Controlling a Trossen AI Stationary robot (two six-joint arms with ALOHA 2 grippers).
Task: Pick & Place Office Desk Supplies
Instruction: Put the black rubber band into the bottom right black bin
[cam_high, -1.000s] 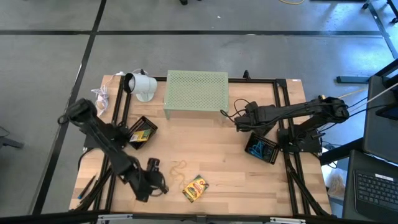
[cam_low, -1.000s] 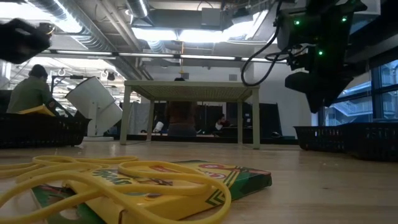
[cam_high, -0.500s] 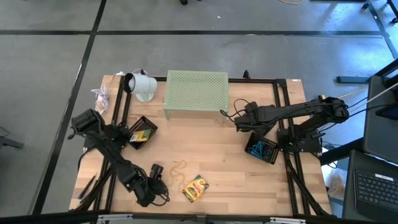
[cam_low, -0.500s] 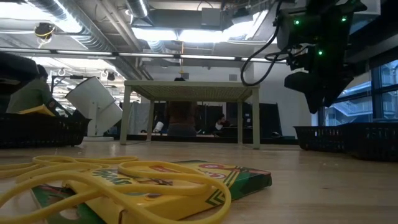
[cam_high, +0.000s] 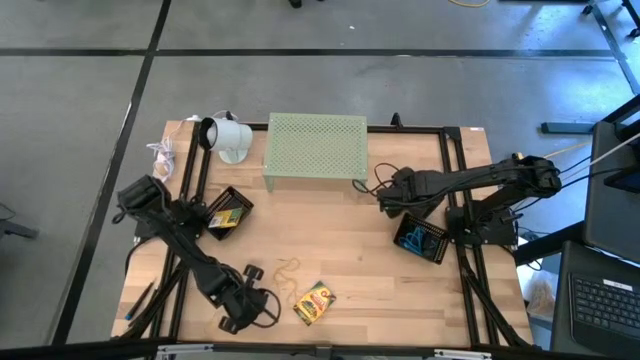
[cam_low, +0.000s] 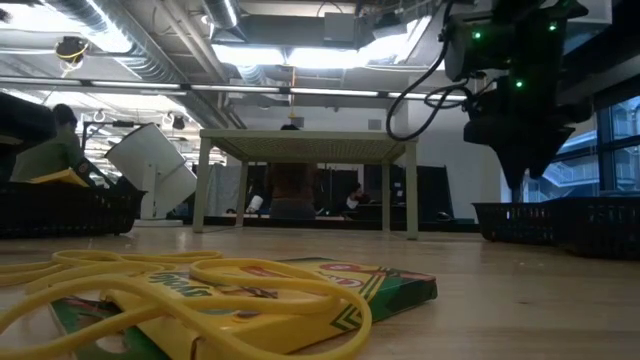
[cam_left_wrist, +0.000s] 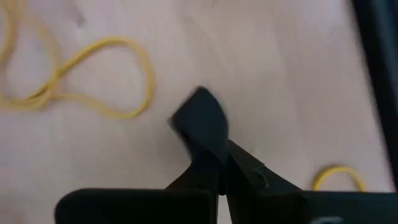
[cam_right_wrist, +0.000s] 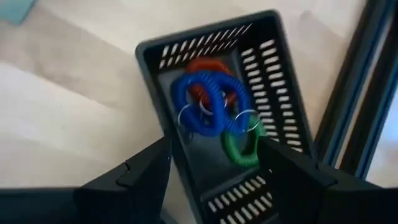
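left gripper (cam_left_wrist: 202, 124) shut near rubber bands (cam_left_wrist: 74, 78)

no print is legible; the crayon box (cam_low: 300, 285) lettering seems too blurred to read

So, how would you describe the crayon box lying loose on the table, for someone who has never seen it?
Start from the pale green perforated stand at the table's far edge and come straight toward the near edge. The box lies there flat on bare wood beside yellow rubber bands. The other similar box sits inside a black tray.
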